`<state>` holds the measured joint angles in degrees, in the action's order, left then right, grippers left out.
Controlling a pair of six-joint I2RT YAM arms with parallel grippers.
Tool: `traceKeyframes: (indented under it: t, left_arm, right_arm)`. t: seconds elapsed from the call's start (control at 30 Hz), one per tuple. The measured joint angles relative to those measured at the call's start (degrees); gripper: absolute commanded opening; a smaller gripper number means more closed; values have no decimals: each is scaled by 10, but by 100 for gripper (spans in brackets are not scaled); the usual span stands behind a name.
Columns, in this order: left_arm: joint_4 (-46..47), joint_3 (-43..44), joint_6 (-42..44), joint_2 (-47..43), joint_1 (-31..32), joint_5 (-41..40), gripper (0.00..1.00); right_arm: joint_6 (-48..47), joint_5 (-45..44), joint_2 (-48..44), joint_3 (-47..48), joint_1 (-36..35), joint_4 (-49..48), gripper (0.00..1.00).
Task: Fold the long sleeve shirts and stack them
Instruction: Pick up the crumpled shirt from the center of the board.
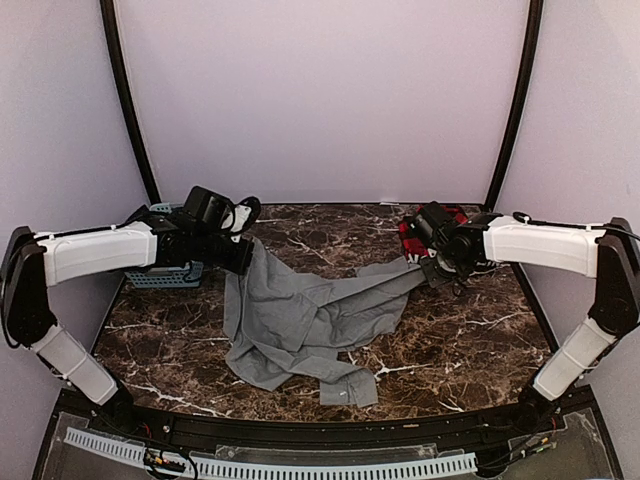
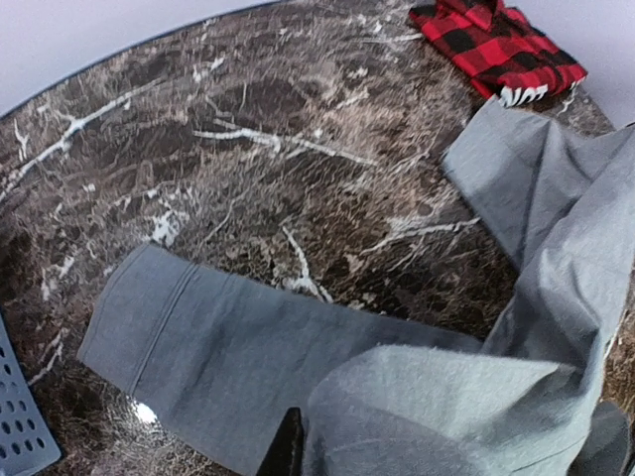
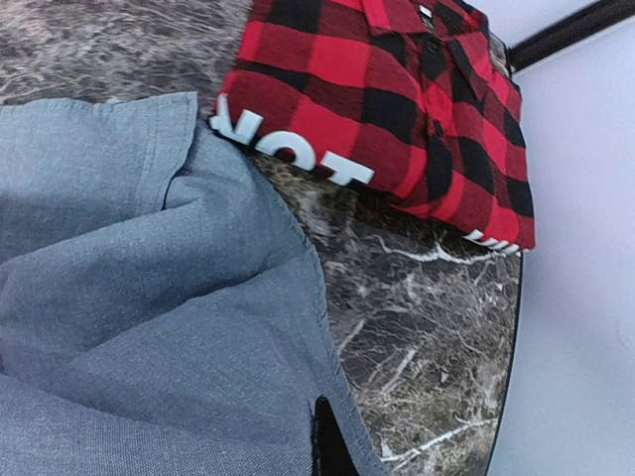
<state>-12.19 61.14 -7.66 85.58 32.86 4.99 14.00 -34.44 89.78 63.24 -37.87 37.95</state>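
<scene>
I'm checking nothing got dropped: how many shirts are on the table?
2. The grey shirt lies crumpled across the table's middle; the red-and-black plaid shirt lies folded at the far right corner, partly behind the right arm. No others show.

Marble table [image 1: 450,330] with a basket [image 1: 165,276] at its left rear.
The stone is dark brown with white veins; the blue-grey perforated basket, seemingly plastic, is largely hidden.

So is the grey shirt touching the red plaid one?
Cannot tell. Right wrist view: the grey shirt meets the lettered edge of the plaid shirt, no gap showing, but it may be lifted.
</scene>
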Motion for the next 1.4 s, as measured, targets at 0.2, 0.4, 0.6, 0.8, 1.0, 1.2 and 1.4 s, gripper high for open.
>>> traceKeyframes:
  t: [0.2, 0.4, 0.6, 0.8, 1.0, 1.2, 1.4]
  left_arm:
    - [1, 1, -20, 57, -16, 0, 41]
    - [7, -24, -47, 25, -22, -6, 62]
    - [18, -90, -100, -72, -22, 31, 81]
    - [80, -92, -202, -49, -22, 123, 78]
    - [118, -90, -251, 36, -22, 155, 67]
    - [139, -67, -260, 123, -22, 165, 51]
    - [171, -60, -264, 154, -22, 191, 26]
  right_arm:
    - [21, -3, -2, 16, 38, 37, 0]
    - [24, 1, -2, 22, 42, 44, 0]
    - [24, 9, -8, 6, 42, 37, 0]
    - [24, 21, -10, -11, 38, 36, 0]
    - [24, 28, -10, -11, 31, 30, 0]
    - [22, 31, -10, -11, 30, 27, 0]
    - [22, 35, -10, -11, 30, 24, 0]
